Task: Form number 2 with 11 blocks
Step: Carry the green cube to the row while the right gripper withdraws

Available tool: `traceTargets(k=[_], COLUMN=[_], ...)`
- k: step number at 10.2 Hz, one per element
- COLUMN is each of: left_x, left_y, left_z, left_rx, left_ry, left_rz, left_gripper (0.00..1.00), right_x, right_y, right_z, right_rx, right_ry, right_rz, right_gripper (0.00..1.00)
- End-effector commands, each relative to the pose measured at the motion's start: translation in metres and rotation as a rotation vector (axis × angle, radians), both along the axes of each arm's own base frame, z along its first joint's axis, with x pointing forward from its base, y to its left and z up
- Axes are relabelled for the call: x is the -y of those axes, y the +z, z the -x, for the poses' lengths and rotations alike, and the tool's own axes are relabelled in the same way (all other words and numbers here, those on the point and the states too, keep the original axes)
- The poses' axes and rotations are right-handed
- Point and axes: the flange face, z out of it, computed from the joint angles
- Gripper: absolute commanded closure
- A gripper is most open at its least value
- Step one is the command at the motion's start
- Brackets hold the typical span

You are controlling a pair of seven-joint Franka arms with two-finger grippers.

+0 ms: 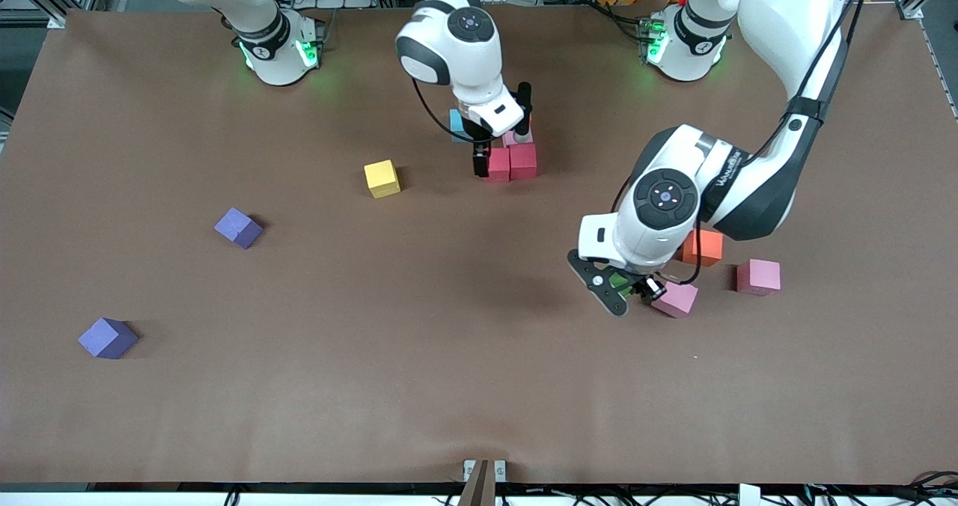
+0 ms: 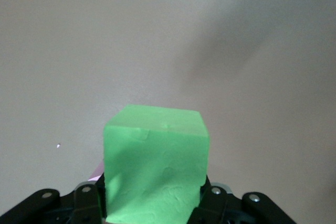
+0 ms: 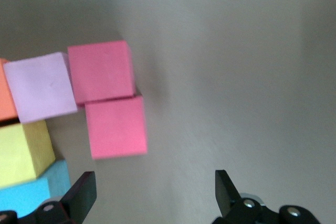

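i see left gripper jaws pinching the green block, right gripper jaws spread, two red blocks just ahead of them

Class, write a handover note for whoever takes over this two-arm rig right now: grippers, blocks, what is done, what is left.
Left gripper: shut on the green block, over the table by a pink block.
Right gripper: open, over the started cluster with the red blocks.
Loose: yellow block, purple blocks, orange block, second pink block.
Done: a few cubes grouped.
Left: about half of the 2.
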Motion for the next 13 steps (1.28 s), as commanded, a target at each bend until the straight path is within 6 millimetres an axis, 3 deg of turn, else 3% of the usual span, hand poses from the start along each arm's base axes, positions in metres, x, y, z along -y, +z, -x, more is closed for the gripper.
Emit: traceTargets(k=[1,3,4,6,7,9,11,13], left_x=[0.018,0.038,0.060,0.078,0.097,0.141,0.176,0.214], left_y=[-0.010,-0.025,-0.026,-0.027,-0.027,-0.024,-0.027,-0.032], left_z=[0.011,0.022,0.035,0.047,0.060,0.092,0.122,0.159], left_rx=[-0.032,-0.052,-0.056,-0.060,-0.059,-0.044,-0.049,-0.054], left_ry=[-0.017,-0.042,-0.077,-0.114,-0.146,-0.223,-0.296,-0.373], left_rz=[0.004,-0.002,-0.001,-0.002,-0.002,-0.013,-0.010,-0.006], left_gripper=[0.93,0.94,0.94,0.94,0.93,0.93,0.93,0.93], right_x=[0.048,0.097,0.125,0.193,0.232,0.291,0.334,0.397], right_y=[0.061,0.104,0.119,0.133,0.135,0.135,0.126,0.125], right_z=[-0.010,-0.034,-0.051,-0.094,-0.120,-0.158,-0.185,-0.207], right_rx=[-0.024,-0.036,-0.035,-0.024,-0.020,0.002,0.021,0.037], right_ry=[-0.165,-0.375,-0.497,-0.715,-0.814,-1.044,-1.266,-1.405], right_rz=[0.028,0.060,0.057,0.032,0.024,-0.022,-0.068,-0.087], right_gripper=[0.00,0.00,0.00,0.00,0.00,0.00,0.00,0.00])
